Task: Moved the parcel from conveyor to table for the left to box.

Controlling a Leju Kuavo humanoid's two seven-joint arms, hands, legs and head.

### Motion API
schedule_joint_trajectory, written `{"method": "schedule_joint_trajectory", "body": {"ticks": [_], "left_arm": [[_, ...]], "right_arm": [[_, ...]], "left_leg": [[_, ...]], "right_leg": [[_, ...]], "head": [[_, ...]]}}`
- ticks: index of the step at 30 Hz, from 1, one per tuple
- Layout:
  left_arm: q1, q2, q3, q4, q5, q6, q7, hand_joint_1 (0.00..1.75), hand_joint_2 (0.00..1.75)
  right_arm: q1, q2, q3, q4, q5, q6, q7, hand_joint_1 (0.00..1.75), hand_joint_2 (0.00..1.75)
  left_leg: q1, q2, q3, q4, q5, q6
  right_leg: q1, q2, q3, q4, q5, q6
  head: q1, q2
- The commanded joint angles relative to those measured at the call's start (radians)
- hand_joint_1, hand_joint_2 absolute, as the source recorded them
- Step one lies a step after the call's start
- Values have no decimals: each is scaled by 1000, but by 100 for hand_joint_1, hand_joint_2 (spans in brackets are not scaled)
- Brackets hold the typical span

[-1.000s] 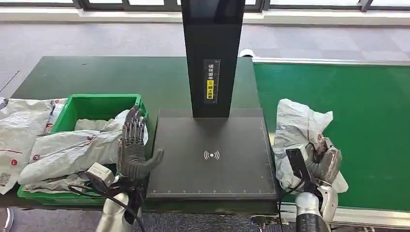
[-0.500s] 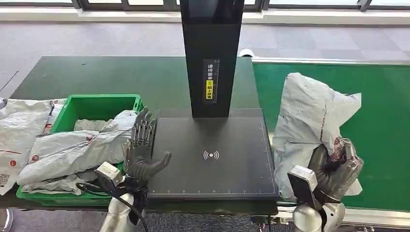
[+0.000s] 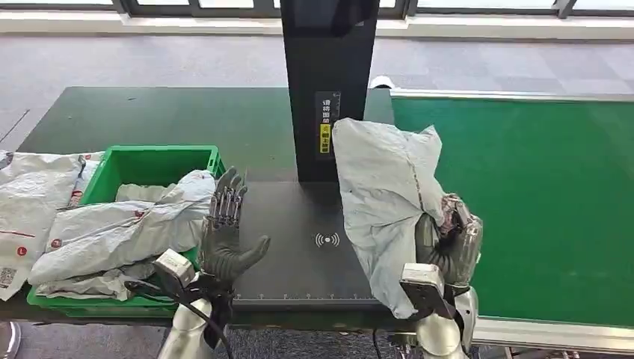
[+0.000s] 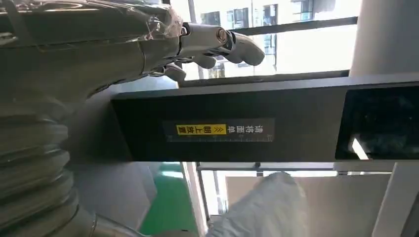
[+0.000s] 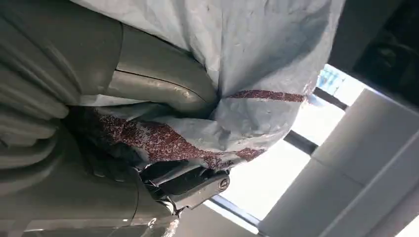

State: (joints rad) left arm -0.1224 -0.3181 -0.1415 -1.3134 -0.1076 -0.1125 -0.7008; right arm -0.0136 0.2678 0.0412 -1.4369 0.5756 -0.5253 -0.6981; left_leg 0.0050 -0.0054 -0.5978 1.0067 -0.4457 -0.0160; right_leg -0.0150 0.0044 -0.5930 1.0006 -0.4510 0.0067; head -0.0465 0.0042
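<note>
Above the black scanner plate [image 3: 299, 247], one grey parcel [image 3: 385, 194] held up by the right hand [image 3: 448, 250].
One green bin [image 3: 149, 161] on the tabletop [image 3: 149, 112] holds several grey mail bags [image 3: 112, 232]; more bags [image 3: 34, 202] lie beside it; the right hand grips the parcel, fingers closed on it; the left hand [image 3: 224, 232] is open, fingers spread upward, holding nothing.

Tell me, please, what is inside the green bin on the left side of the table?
The green bin holds grey parcels, piled above its near rim; one droops over the right edge. The back part shows bare green wall. Anything under the pile is covered, so the bin's floor there cannot be seen.
</note>
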Motion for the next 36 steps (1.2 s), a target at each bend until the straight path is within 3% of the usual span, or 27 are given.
{"method": "schedule_joint_trajectory", "body": {"ticks": [1,8,13,16,21,24,36], "left_arm": [[-29,20,-78,44,7,26,3,0,175],[-32,24,-84,51,4,38,3,0,175],[-39,38,-110,58,7,44,3,0,175],[-48,40,-112,69,6,39,3,0,175],[-49,40,-112,71,6,38,3,0,175],[-50,44,-115,73,6,41,3,0,175],[-49,46,-113,74,3,52,3,0,175]], "right_arm": [[-158,-53,-3,364,-48,-23,0,175,175],[-184,-61,1,427,-77,-20,0,175,175],[-329,-73,45,781,18,32,5,175,175],[-348,-67,104,852,111,73,38,175,175],[-348,-65,112,857,120,81,38,175,175],[-350,-62,139,877,166,150,34,175,175],[-354,-58,147,892,205,140,56,175,175]], "left_leg": [[1,2,4,-3,0,0],[1,0,2,-1,0,0],[1,2,4,-2,0,0],[1,2,2,-1,0,0],[0,0,3,-2,0,0],[1,0,3,-2,0,0],[1,0,3,-2,0,0]], "right_leg": [[1,1,4,-4,1,0],[1,0,2,-2,0,0],[1,1,3,-3,1,0],[1,1,2,-2,1,0],[1,0,3,-2,0,-1],[1,-1,3,-2,0,-1],[1,-1,3,-3,0,-1]], "head": [[0,0],[0,0],[0,0],[0,0],[0,0],[0,0],[0,0]]}}
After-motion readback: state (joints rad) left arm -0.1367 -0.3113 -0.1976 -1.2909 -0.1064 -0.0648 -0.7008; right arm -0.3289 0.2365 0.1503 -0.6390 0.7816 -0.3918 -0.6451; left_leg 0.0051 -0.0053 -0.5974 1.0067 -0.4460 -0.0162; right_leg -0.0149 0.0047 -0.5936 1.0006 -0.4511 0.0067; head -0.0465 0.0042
